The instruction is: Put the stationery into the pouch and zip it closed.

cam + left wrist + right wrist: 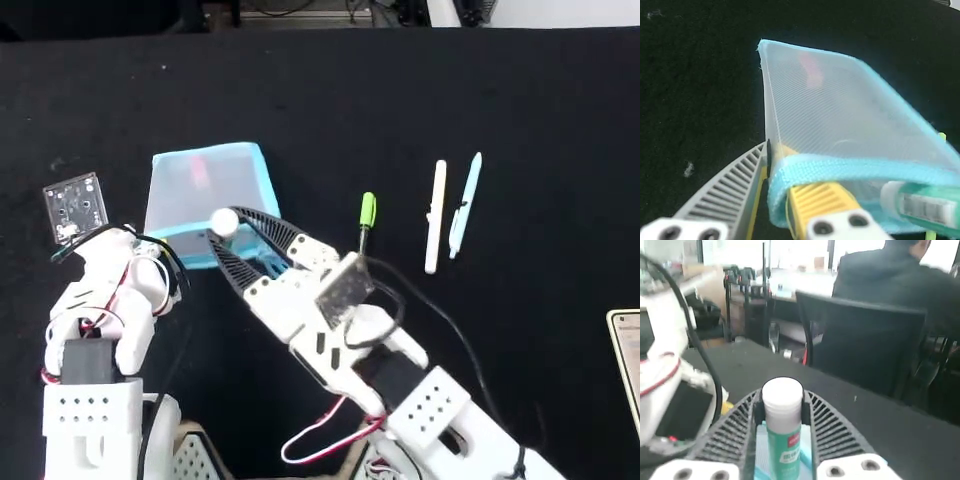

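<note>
Fingers (835,430) of the right gripper (782,401) clamp a glue stick (783,442) at the mouth of the pouch (200,190), whose rim the left gripper (776,162) pinches.

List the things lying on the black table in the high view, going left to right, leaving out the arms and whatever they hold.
pouch → green-capped pen → white pen → light blue pen → phone at the edge

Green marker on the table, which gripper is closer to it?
Right. The right gripper, shut on the glue stick at the pouch mouth, is on the green marker side; the left gripper clamps the pouch's corner farthest from the marker.
</note>
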You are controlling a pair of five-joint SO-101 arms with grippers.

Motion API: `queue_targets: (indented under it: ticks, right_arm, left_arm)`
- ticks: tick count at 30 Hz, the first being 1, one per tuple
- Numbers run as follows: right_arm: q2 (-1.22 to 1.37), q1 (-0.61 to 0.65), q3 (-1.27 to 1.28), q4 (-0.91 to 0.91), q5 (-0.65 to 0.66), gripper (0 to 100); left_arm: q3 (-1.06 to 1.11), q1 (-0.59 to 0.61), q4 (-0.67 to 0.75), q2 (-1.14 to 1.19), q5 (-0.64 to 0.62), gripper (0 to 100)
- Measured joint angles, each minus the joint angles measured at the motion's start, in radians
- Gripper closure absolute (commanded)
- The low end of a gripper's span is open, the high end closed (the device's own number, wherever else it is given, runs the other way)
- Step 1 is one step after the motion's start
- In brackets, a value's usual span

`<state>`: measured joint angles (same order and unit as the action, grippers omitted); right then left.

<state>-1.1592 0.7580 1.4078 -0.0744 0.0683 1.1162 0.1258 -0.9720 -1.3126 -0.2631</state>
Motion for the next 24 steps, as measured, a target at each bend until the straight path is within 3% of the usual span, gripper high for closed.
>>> queue_targets:
  ticks: [11, 24]
  right_arm:
    - [0.107, 0.002, -0.071, -0.006, 0.000, 98.7]
    - [-0.089, 0.002, 0.066, 0.018, 0.015, 98.7]
  left_arm:
    - [0.000, 0.000, 0.000, 0.000, 0.000, 97]
    - [0.000, -0.002, 0.000, 0.000, 0.000, 97]
